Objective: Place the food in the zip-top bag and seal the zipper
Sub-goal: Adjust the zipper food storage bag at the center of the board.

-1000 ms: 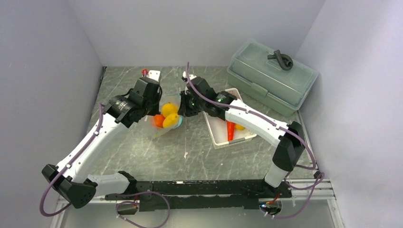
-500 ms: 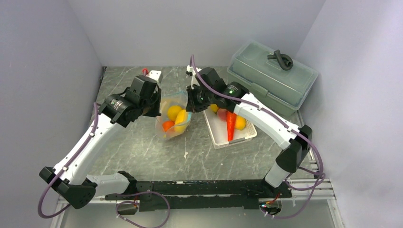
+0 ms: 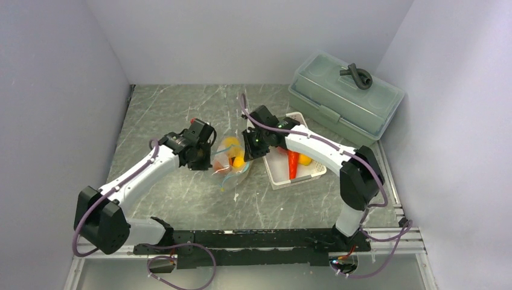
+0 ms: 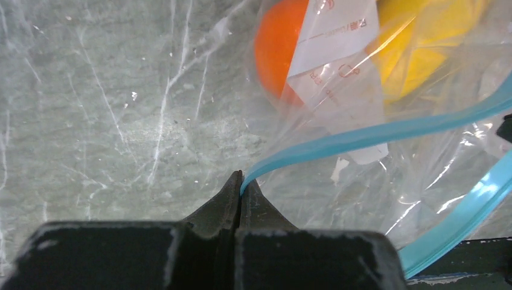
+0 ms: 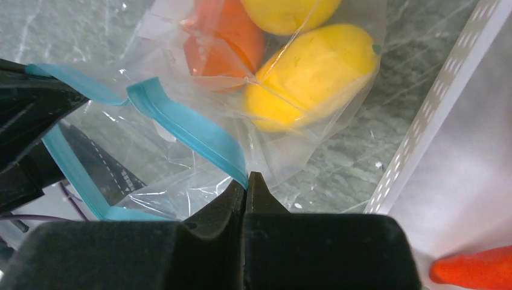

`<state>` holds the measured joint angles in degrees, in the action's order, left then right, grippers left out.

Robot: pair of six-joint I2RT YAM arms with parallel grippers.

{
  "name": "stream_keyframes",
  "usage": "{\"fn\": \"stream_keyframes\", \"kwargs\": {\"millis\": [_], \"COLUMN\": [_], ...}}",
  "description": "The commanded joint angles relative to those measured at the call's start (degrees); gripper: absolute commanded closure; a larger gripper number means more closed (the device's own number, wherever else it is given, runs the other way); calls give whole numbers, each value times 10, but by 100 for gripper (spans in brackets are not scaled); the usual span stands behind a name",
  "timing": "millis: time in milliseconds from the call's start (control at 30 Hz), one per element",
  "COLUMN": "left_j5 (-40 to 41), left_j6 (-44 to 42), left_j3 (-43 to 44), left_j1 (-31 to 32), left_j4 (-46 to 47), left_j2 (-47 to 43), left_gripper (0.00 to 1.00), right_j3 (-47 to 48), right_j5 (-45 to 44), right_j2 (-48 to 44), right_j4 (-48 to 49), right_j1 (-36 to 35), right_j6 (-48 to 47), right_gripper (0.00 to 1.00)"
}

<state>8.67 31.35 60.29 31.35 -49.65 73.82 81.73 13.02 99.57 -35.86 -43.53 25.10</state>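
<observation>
The clear zip-top bag (image 3: 232, 164) hangs low over the table between both arms, holding an orange (image 4: 279, 45) and yellow lemons (image 5: 308, 72). My left gripper (image 4: 241, 176) is shut on one end of the teal zipper (image 4: 362, 136). At the other side my right gripper (image 5: 246, 179) is shut on the zipper (image 5: 193, 127) too. The two teal lips stand apart, so the mouth gapes. A carrot (image 3: 293, 164) and another yellow fruit (image 3: 305, 160) lie in the white basket (image 3: 284, 178); the carrot tip (image 5: 474, 270) shows in the right wrist view.
The grey-green lidded box (image 3: 344, 96) stands at the back right, just behind the basket. The basket wall (image 5: 441, 103) runs close beside the bag. Walls close in the table on the left, back and right.
Both arms have pulled toward the near side and lowered, carrying the bag from the middle back down to the table surface. The bag has slumped and the fruit has shifted inside it.
</observation>
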Motion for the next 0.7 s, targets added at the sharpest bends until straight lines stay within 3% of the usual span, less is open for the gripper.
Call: {"fn": "stream_keyframes", "kwargs": {"millis": [0, 433, 667], "left_j5": [-15, -4, 5], "left_j6": [28, -43, -46], "left_j3": [22, 221, 241], "left_j1": [-2, -3, -2], "left_j4": [40, -50, -72], "left_j2": [-12, -69, -92], "left_gripper": [100, 100, 100], "right_j3": [7, 140, 139], "right_j5": [-1, -83, -74], "right_j2": [-27, -124, -115], "right_j4": [36, -44, -40], "right_j1": [-2, -6, -9], "right_j6": [7, -20, -14], "right_gripper": [100, 100, 100]}}
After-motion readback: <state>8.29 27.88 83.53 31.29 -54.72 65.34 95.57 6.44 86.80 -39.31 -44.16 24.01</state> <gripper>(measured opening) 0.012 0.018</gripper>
